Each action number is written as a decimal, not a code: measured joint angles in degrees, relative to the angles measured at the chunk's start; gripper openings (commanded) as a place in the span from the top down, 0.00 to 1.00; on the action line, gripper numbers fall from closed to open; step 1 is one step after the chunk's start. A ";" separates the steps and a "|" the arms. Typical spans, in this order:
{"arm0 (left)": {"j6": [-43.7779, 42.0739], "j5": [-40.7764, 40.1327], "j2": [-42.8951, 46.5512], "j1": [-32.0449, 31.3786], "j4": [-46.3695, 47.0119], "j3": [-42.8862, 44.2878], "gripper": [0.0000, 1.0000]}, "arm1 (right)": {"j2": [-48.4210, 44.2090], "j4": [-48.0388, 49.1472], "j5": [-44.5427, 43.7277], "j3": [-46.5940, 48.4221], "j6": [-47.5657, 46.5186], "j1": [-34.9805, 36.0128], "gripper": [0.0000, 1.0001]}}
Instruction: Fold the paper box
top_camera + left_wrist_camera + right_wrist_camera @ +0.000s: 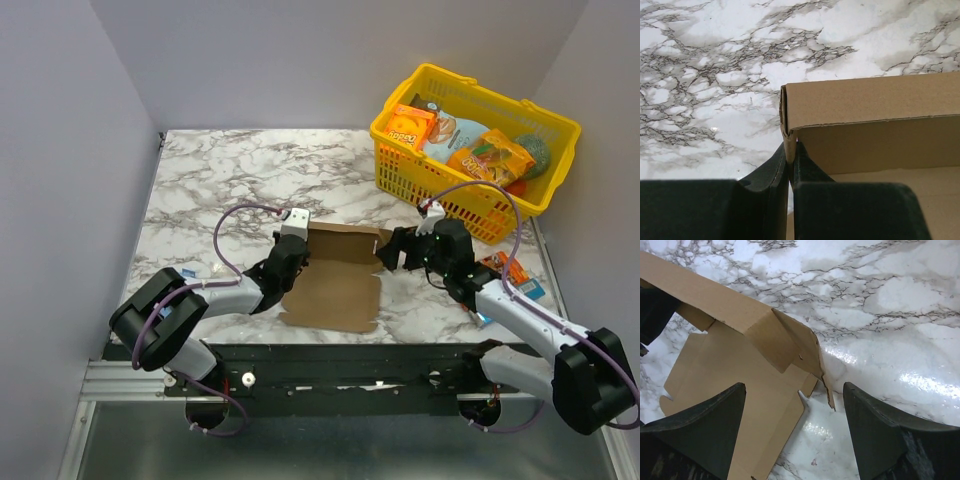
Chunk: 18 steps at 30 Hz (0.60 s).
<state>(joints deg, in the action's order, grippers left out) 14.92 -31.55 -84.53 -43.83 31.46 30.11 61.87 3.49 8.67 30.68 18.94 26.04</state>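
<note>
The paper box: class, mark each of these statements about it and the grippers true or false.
1. The left gripper pinches a raised wall of the paper box. True.
2. The right gripper is shut on a flap. False: it is open, gripping nothing.
3. The paper box lies in the yellow basket. False: it lies on the table, outside the basket.
4. Part of the box lies flat on the table. True.
</note>
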 measured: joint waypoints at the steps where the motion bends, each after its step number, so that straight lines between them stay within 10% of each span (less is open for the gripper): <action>1: 0.00 0.02 0.00 0.00 0.00 0.00 1.00 | 0.04 1.42 0.76 -0.87 0.04 -0.11 0.16; 9: 0.00 0.00 0.00 0.00 -0.04 0.00 1.00 | 4.07 10.21 6.56 -3.04 -2.40 -0.39 0.54; 18: -0.02 -0.02 0.11 0.26 -0.26 0.00 1.00 | 5.57 11.21 8.33 -3.23 -4.87 0.17 0.71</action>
<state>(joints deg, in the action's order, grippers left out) 14.90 -31.57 -84.42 -43.57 31.20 30.11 67.44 14.70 16.99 27.44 14.06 26.22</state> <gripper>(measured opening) 0.130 0.321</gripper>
